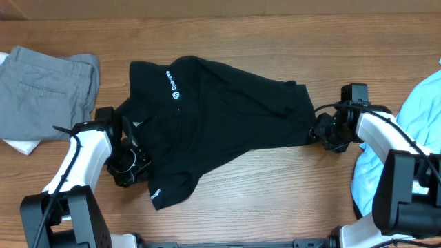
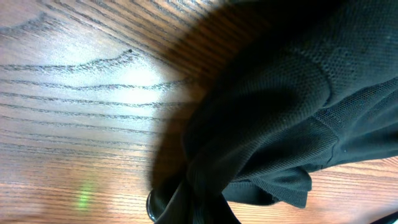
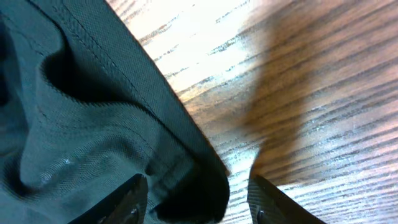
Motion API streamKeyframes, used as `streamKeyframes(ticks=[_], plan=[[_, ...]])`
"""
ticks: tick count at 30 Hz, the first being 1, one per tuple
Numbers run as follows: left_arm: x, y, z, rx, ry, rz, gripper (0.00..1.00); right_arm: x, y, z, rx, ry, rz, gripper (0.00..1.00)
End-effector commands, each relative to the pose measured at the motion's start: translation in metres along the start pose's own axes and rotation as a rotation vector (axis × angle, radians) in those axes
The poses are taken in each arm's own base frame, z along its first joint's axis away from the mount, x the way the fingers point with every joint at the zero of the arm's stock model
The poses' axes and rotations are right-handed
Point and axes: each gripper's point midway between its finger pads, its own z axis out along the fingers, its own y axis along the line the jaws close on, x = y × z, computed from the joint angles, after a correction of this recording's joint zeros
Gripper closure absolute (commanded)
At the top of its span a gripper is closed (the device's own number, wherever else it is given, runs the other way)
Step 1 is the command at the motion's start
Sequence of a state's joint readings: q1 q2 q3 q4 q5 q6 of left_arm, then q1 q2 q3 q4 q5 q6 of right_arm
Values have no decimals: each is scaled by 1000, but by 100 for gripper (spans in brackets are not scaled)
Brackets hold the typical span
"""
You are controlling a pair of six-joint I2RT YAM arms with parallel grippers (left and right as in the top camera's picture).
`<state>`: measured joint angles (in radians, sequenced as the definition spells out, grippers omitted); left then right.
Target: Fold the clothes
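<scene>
Illegible white logo on shirt

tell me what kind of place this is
Probably a robot lab workbench: wood-grain table, left arm and right arm at its edge, black shirt, grey trousers and light blue garment laid out.

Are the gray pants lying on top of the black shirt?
No, the gray pants lie off to the side of the black shirt, with bare table showing between them.
</scene>
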<state>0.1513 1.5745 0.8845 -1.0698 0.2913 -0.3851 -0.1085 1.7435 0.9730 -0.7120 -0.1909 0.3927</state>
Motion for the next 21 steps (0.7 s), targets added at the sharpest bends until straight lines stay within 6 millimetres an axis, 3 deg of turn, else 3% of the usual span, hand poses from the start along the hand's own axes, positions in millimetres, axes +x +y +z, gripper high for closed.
streamKeyframes(ticks=[1, 11, 13, 18, 21], plan=[[-5, -4, -7, 10, -32, 27, 96, 2, 0, 4, 1, 7, 25, 45], [-6, -4, -7, 11, -33, 27, 96, 16, 14, 17, -40, 74, 0, 51], [-6, -4, -7, 11, -33, 27, 96, 16, 15, 17, -40, 75, -4, 60], [-6, -4, -7, 11, -33, 27, 96, 16, 15, 17, -39, 74, -4, 96], [-6, -3, -7, 11, -33, 33, 96, 17, 15, 17, -39, 77, -3, 96]])
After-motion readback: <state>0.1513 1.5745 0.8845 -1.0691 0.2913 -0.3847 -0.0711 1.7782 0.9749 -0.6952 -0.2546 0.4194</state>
